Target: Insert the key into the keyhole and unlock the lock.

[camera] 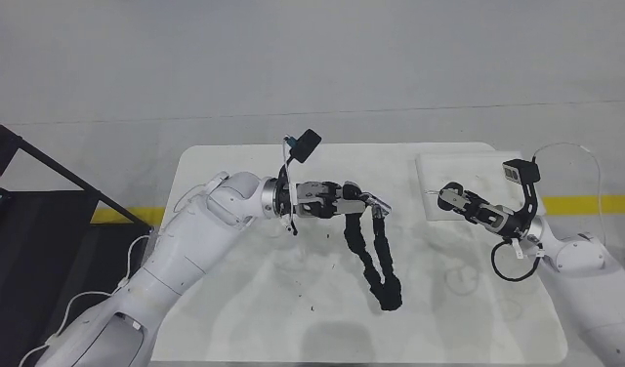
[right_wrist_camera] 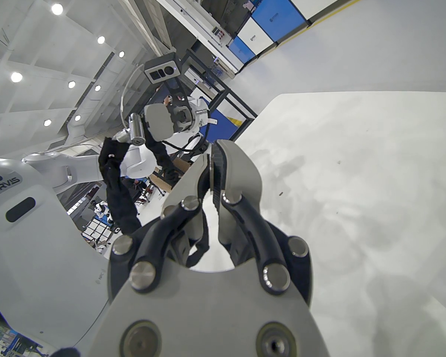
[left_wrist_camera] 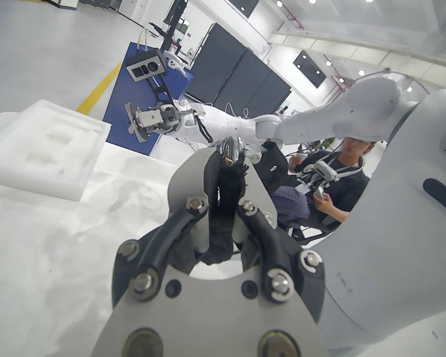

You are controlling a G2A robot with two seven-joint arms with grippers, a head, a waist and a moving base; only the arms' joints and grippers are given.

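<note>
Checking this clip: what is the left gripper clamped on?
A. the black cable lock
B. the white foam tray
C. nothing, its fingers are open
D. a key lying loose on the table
A: the left gripper is shut on the black cable lock, with the silver lock body sticking out past its fingertips and the cable loop hanging down from it.

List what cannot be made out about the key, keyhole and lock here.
- Whether a key is held: the right gripper is shut, its fingers hiding anything between them in the right wrist view; too small in the top view.
- The keyhole: left gripper and black sleeve cover most of the lock in the left wrist view; too small in the right wrist view.
- Foam tray recesses: contents too faint, left wrist view.
</note>
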